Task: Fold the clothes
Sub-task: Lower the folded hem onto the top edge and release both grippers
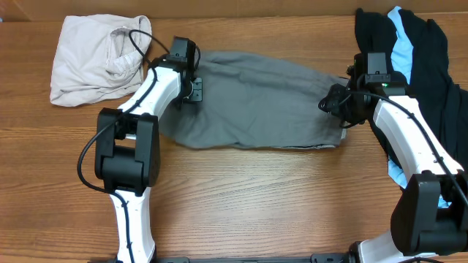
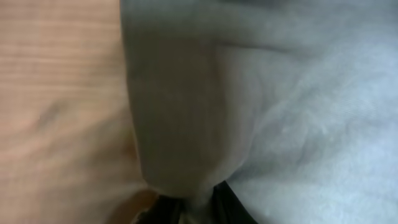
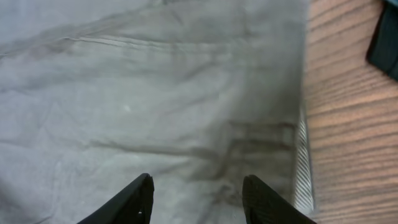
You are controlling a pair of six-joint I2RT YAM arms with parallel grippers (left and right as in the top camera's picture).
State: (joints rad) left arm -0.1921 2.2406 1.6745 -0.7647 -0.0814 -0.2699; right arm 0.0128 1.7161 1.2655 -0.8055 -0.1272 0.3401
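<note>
Handle the shorts (image 1: 256, 102) as soft, limp cloth; grip edges. Left fingers (image 2: 231, 208) pinch the 9 o'clock edge; right fingers (image 3: 134, 202) gape, empty.

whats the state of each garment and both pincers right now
grey shorts: spread out, unfolded, left edge pinched up
cream garment: crumpled heap at far left, untouched
black garment: loose pile at far right
light-blue garment: tangled in the black pile, partly covered
left pincer: shut on the shorts' left edge
right pincer: open, low over the shorts' right end
</note>
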